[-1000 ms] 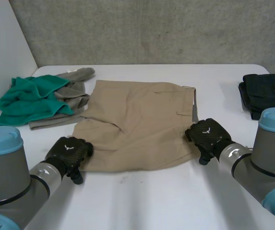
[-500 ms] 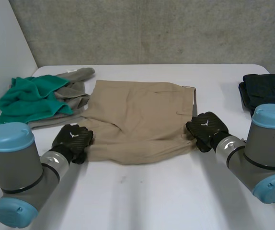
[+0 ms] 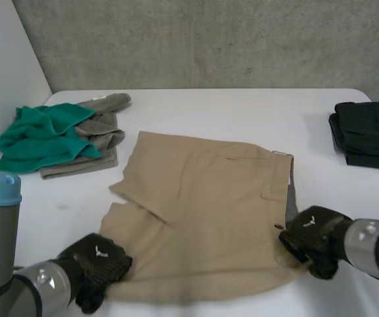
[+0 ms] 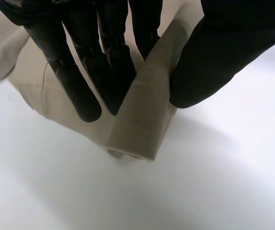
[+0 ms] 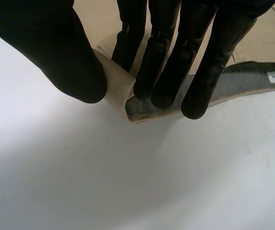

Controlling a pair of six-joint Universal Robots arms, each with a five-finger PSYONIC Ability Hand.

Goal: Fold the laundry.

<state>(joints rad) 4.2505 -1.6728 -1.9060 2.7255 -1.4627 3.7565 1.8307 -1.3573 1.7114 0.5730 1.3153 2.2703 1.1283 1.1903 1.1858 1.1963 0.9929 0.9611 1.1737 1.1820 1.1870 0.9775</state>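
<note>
We pinch the shorts (image 3: 203,205) by both near corners.
Left hand (image 3: 100,267) clamps the hem corner, right hand (image 3: 311,239) the waistband corner; the shorts' near edge is held up off the table (image 3: 196,105), probably so that edge lifts evenly for a fold.

The counter (image 3: 209,105) lies bare beyond the tan shorts (image 3: 203,211) up to its far edge, and in a wide lane between the shorts and the dark folded pile (image 3: 368,132) at far right. At far left, a green cloth (image 3: 41,135) heaped on a grey garment (image 3: 103,122) blocks the way, near the shorts' far left corner.
</note>
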